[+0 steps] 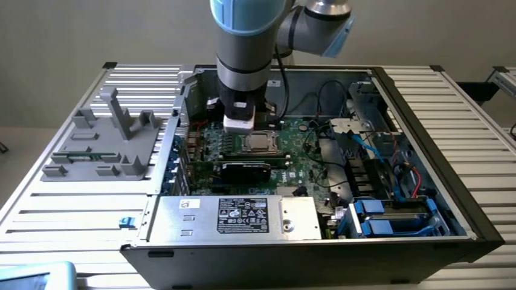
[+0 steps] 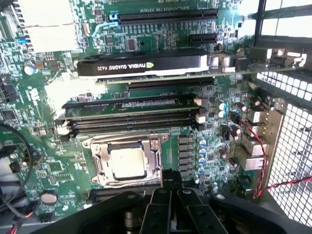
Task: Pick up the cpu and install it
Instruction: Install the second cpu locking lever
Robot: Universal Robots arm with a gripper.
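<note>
Ribbed metal tabletop (image 1: pixel 72 211) carried an open PC case (image 1: pixel 460 199) with its board (image 2: pixel 58 165) facing up, and a grey plastic fixture (image 1: pixel 105 145) stood on the exterior view's left. Over the board hung the arm (image 1: pixel 246 54), wrist pointing down at a tilt.

The gripper (image 2: pixel 168 178) had its fingers pressed together, tips meeting, with nothing visible between them. It hovered just beside the socket (image 2: pixel 124 161), apart from it and a little above, on the side away from the graphics card.

The cpu (image 2: pixel 127 162) lay flat inside the socket, its silver top facing up, with the metal frame around it. In the exterior view it showed as a pale square (image 1: pixel 258 142) just below the wrist. A black graphics card (image 2: pixel 146 66) stood on edge beyond the RAM slots.

By my reading, the chip was already seated, so the job stood at or near its end; whether the frame was latched I could not tell. Any move from here called for care: a straight lift clear of the socket, no sideways drag over the frame, and no brush against the red wire (image 2: pixel 258 156) near the rear panel
</note>
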